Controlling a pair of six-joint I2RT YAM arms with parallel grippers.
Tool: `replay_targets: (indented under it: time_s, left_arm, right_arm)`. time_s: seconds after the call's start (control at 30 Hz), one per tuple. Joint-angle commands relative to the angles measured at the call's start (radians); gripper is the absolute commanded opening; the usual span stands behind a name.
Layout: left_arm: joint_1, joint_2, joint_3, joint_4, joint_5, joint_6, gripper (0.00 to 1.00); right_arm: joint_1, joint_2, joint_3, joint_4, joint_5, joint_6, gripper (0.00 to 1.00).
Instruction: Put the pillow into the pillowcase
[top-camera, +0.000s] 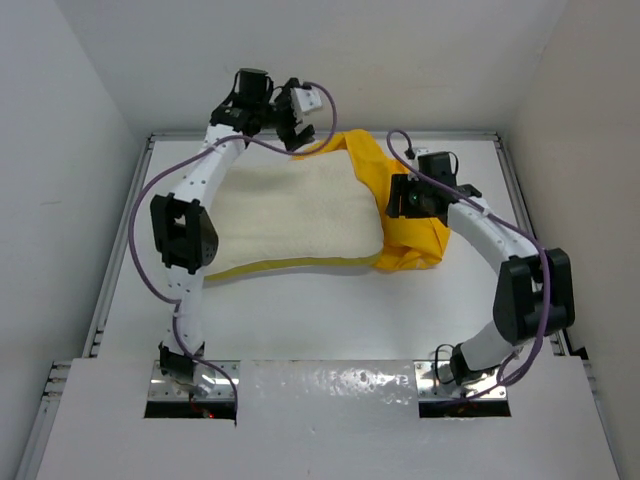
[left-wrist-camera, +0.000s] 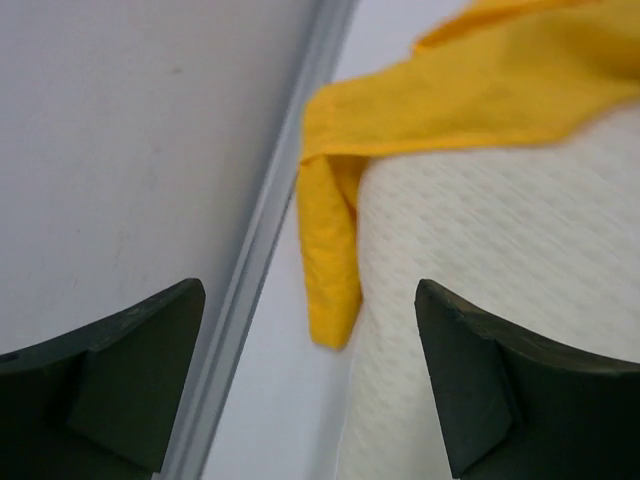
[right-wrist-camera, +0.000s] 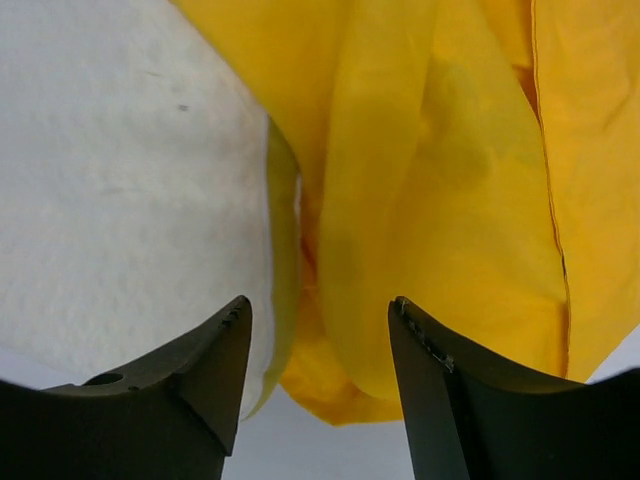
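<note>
Pillow (top-camera: 290, 222) lies mid-table, mostly uncovered. Pillowcase (top-camera: 415, 245) is bunched against its right end, with a strip along the far edge. Left gripper (left-wrist-camera: 310, 290) hangs over the pillow's far corner, jaws apart, holding nothing. Right gripper (right-wrist-camera: 320, 305) is over the right end, jaws apart, nothing clamped.

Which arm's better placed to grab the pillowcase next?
Right, probably. The right gripper hangs open over the bunched pillowcase beside the pillow; the left gripper, also open, faces only a thin yellow strip.

Pillow (top-camera: 290, 220): cream cloth, nubbly textured weave, matt. Pillowcase (top-camera: 412, 250): thin yellow cloth, smooth, creased. Table (top-camera: 330, 310): smooth white surface, matt.
</note>
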Motion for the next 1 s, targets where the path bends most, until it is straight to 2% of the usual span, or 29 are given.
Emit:
replay_targets:
  time_s: [0.0, 0.03, 0.1, 0.17, 0.2, 0.3, 0.37, 0.43, 0.47, 0.5, 0.57, 0.6, 0.63, 0.67, 0.73, 0.77, 0.87, 0.97]
  left_arm:
    - [-0.087, -0.07, 0.046, -0.552, 0.076, 0.65, 0.84]
    - [-0.111, -0.07, 0.011, -0.72, 0.064, 0.702, 0.84]
    - [-0.127, -0.078, -0.054, -0.841, 0.059, 0.761, 0.9]
    - [-0.164, -0.093, -0.162, -0.859, 0.059, 0.755, 0.94]
    - [-0.179, -0.109, -0.19, -0.859, 0.058, 0.749, 1.0]
    - [-0.224, -0.098, -0.213, -0.856, 0.084, 0.724, 1.0]
    - [-0.248, -0.089, -0.216, -0.859, 0.088, 0.724, 1.0]
    - [-0.268, -0.086, -0.244, -0.859, 0.075, 0.727, 1.0]
    - [-0.273, -0.084, -0.259, -0.857, 0.058, 0.739, 1.0]
    - [-0.279, -0.081, -0.291, -0.852, 0.049, 0.742, 1.0]
    - [-0.279, -0.078, -0.331, -0.798, -0.002, 0.736, 0.98]
    - [-0.28, -0.078, -0.401, -0.733, -0.029, 0.7, 0.92]
    - [-0.277, -0.077, -0.442, -0.657, -0.106, 0.572, 0.8]
    - [-0.276, -0.075, -0.483, -0.474, -0.144, 0.496, 0.52]
    - [-0.265, -0.06, -0.534, -0.333, -0.207, 0.373, 0.32]
    - [-0.259, -0.057, -0.513, -0.237, -0.236, 0.259, 0.03]
    - [-0.224, -0.069, -0.477, -0.055, -0.261, 0.035, 0.0]
    - [-0.213, -0.063, -0.41, -0.044, -0.269, -0.003, 0.0]
  right_arm:
    - [-0.015, 0.06, -0.004, 0.092, 0.039, 0.036, 0.57]
    - [-0.015, 0.08, 0.003, 0.09, 0.038, 0.03, 0.58]
    - [-0.015, 0.135, 0.02, 0.089, 0.03, 0.02, 0.59]
    - [-0.016, 0.164, 0.008, 0.119, 0.012, 0.019, 0.59]
    - [-0.016, 0.19, 0.007, 0.127, 0.006, 0.016, 0.6]
    - [-0.016, 0.25, 0.01, 0.135, -0.01, 0.019, 0.6]
    - [-0.015, 0.281, 0.022, 0.13, -0.004, 0.016, 0.46]
    - [-0.018, 0.284, 0.029, 0.115, -0.001, -0.004, 0.26]
    - [-0.016, 0.281, 0.031, 0.112, 0.005, -0.012, 0.06]
    - [-0.016, 0.269, 0.033, 0.104, 0.012, -0.027, 0.0]
    - [-0.018, 0.252, 0.049, 0.068, 0.013, -0.047, 0.0]
    - [-0.018, 0.235, 0.059, 0.051, 0.006, -0.071, 0.0]
    - [-0.018, 0.224, 0.074, 0.013, -0.005, -0.084, 0.0]
    - [-0.018, 0.212, 0.08, -0.005, -0.017, -0.096, 0.0]
    - [-0.019, 0.169, 0.092, -0.078, -0.063, -0.138, 0.0]
    - [-0.019, 0.154, 0.095, -0.107, -0.077, -0.15, 0.0]
    - [-0.036, 0.091, 0.076, -0.227, -0.152, -0.178, 0.0]
    - [-0.047, 0.054, 0.045, -0.328, -0.214, -0.228, 0.0]
